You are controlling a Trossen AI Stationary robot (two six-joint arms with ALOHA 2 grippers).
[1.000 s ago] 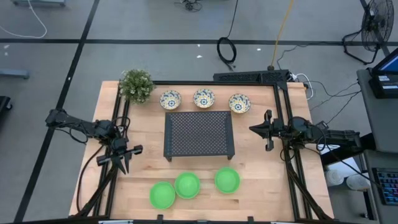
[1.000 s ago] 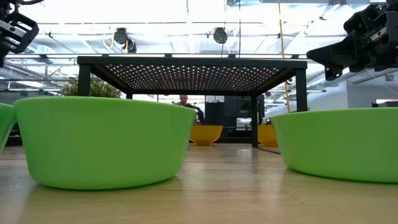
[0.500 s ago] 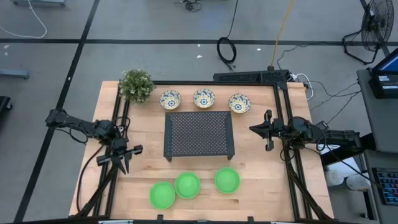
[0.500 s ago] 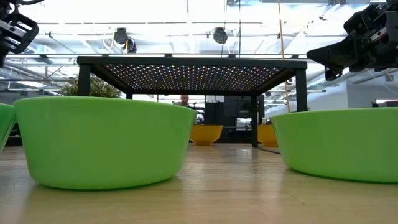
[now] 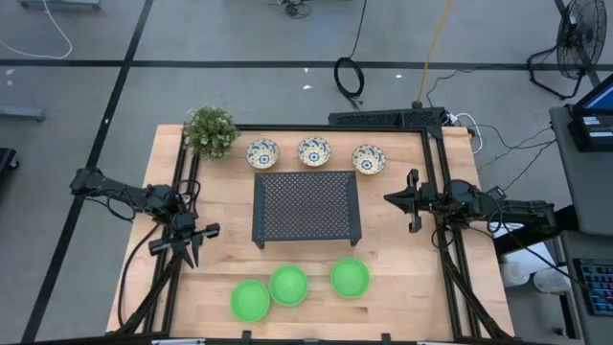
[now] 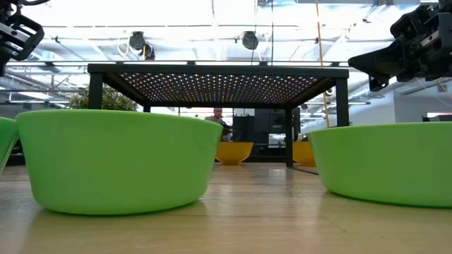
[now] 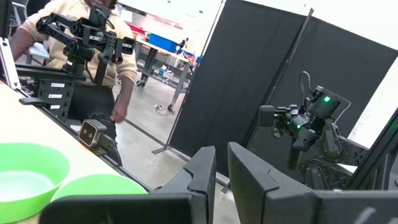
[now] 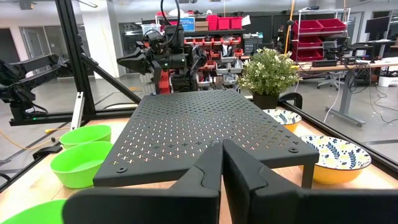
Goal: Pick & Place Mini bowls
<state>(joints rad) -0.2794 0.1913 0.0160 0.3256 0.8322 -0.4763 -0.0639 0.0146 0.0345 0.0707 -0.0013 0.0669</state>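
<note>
Nothing moved on the table since a second earlier: same layout, same arm poses. Three white floral mini bowls (image 5: 262, 152) (image 5: 314, 150) (image 5: 369, 158) lined up along the far edge, just behind the black perforated rack (image 5: 306, 205), with the potted plant (image 5: 210, 130) at the row's left end. Three green mini bowls (image 5: 250, 300) (image 5: 288, 285) (image 5: 351, 277) sat along the near edge in front of the rack, the left two touching or nearly so, the third a little apart to the right.

Left gripper (image 5: 188, 241) hung over the wooden table (image 5: 393, 259) left of the rack, well apart from every bowl, fingers (image 7: 202, 171) nearly together with only a thin gap, gripping nothing. Right gripper (image 5: 413, 201) hovered right of the rack, likewise empty, fingers (image 8: 208, 165) fully closed.

Only change found in the low view: the person (image 6: 217, 118) in the room beyond the rack stood slightly farther right than before. Another person's arm and hand (image 7: 121, 93) seen in the left wrist view, off the table.
</note>
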